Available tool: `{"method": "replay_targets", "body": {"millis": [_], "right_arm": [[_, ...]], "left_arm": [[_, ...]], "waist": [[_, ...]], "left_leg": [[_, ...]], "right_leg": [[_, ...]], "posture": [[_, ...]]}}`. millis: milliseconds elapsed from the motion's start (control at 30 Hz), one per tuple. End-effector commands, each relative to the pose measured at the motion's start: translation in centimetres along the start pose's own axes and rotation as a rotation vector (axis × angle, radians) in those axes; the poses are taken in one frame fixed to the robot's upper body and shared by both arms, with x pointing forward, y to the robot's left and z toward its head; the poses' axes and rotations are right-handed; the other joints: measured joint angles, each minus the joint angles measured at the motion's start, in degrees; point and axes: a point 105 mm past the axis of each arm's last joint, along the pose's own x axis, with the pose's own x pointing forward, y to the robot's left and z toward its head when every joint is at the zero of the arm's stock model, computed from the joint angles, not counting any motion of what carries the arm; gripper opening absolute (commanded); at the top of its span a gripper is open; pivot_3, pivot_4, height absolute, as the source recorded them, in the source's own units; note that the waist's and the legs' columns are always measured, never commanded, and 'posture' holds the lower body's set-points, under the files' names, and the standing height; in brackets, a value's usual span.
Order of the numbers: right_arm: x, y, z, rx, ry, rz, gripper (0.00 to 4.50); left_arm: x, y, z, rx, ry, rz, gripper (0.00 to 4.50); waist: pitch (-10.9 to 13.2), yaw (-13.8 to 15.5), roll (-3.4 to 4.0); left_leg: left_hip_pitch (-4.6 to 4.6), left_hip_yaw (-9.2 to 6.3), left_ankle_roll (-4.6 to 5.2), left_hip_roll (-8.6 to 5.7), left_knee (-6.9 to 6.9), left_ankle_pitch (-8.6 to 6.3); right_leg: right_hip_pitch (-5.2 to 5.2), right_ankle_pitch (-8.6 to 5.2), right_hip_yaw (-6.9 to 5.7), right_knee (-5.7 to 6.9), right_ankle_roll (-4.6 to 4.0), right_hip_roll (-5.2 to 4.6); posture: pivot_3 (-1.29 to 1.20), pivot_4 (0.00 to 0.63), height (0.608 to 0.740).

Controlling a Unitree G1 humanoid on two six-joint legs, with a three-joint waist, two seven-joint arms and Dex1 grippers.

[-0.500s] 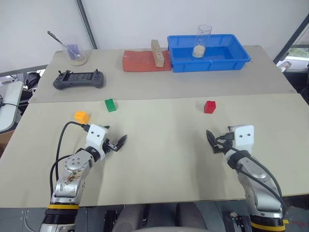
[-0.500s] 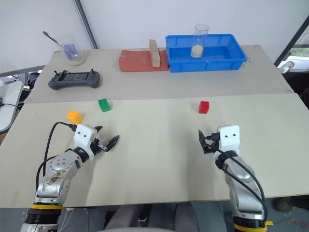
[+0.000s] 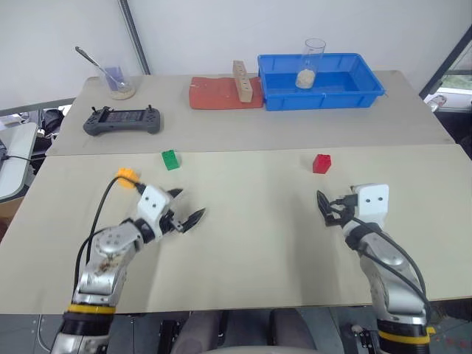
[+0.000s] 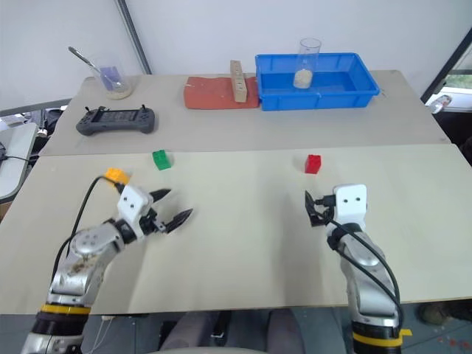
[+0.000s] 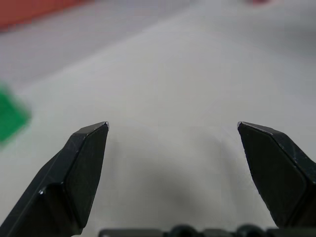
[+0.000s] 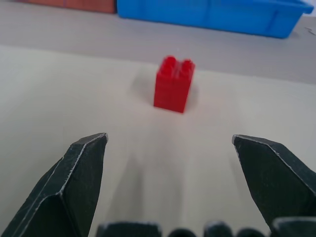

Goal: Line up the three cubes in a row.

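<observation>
While both grippers gape wide and empty, the small red studded plastic brick (image 6: 173, 84) sits centre-frame straight ahead of the right gripper (image 6: 168, 182), apart from it.

- Pale counter (image 3: 251, 221) (two boards)
- Near board: red cube (image 3: 321, 163), green cube (image 3: 170, 159), orange cube (image 3: 126, 176)
- Far board: blue bin (image 3: 321, 92), red mat (image 3: 221, 96), controller (image 3: 122, 120), cup (image 3: 118, 82)

cubes: 3 (red cube (image 3: 321, 163), green cube (image 3: 170, 159), orange cube (image 3: 127, 176)) | end effectors: 2 (left end effector (image 3: 187, 209), right end effector (image 3: 325, 209))
</observation>
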Motion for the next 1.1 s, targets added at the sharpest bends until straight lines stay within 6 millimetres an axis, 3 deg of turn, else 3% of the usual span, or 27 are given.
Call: {"method": "replay_targets", "body": {"millis": [33, 267, 733, 767, 1000, 1100], "right_arm": [[1.7, -0.4, 1.0, -0.007, -0.034, -0.051, 4.50], [5.9, 0.1, 0.5, 0.051, -0.028, -0.084, 4.50], [10.2, 1.4, 0.6, 0.087, -0.083, -0.056, 4.50], [10.4, 1.3, 0.6, 0.086, -0.089, -0.054, 3.94], [10.9, 1.1, 0.6, 0.087, -0.108, -0.045, 1.58], [10.6, 1.2, 0.4, 0.084, -0.112, -0.040, 1.45]], "left_arm": [[1.0, -1.5, 4.3, 0.065, -0.093, -0.205, 4.45], [2.0, -1.7, 7.6, 0.078, -0.155, -0.319, 4.45], [1.7, -1.6, 8.3, 0.047, -0.158, -0.299, 4.45], [1.7, -1.6, 8.4, 0.039, -0.161, -0.294, 4.50], [1.5, -1.6, 8.7, 0.037, -0.172, -0.275, 4.50], [1.4, -1.6, 9.0, 0.021, -0.192, -0.269, 4.50]], "waist": [[-0.01, -0.30, 0.01], [0.00, -2.00, 0.00], [0.00, -2.98, 0.00], [0.00, -3.04, 0.00], [0.00, -3.05, 0.00], [0.00, -3.04, 0.00]], "left_leg": [[0.00, 0.01, 0.00, 0.00, 0.00, 0.00], [-0.05, 0.01, -0.32, 0.04, -0.09, 0.20], [-0.04, 0.00, -0.31, 0.09, -0.07, 0.20], [-0.04, 0.00, -0.31, 0.09, -0.07, 0.20], [-0.03, 0.00, -0.32, 0.10, -0.06, 0.20], [-0.03, 0.00, -0.32, 0.10, -0.05, 0.20]], "right_leg": [[0.00, 0.00, 0.03, 0.01, 0.00, 0.00], [-0.02, 0.01, 0.14, 0.39, -0.01, 0.10], [-0.04, 0.01, 0.22, 0.52, -0.01, 0.20], [-0.04, 0.01, 0.22, 0.53, -0.01, 0.20], [-0.05, 0.01, 0.26, 0.67, -0.01, 0.22], [-0.05, 0.01, 0.26, 0.68, -0.01, 0.22]], "posture": [[0.00, 0.150, 0.740], [0.00, 0.150, 0.740], [0.00, 0.150, 0.740], [0.00, 0.150, 0.740], [0.00, 0.150, 0.740], [0.00, 0.150, 0.740]]}}
